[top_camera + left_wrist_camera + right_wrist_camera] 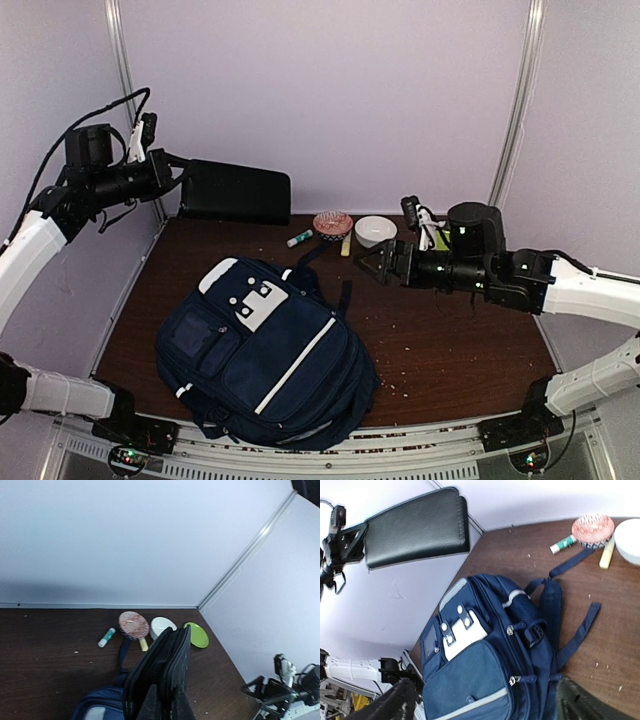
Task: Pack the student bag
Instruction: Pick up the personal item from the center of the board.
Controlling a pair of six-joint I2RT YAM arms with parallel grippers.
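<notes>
student bag (pixel 265 350): lies flat on the worktop (pixel 450 340), near-left, front pocket up.
left tool (pixel 170 172): pinching a black case (pixel 235 192), raised over the far-left corner.
right tool (pixel 372 264): spread wide, hovering right of the bag.

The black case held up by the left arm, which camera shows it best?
The right wrist view: the black case shows its whole broad face, large. Top external shows it smaller and darker; left wrist sees only its layered edge, end-on.
</notes>
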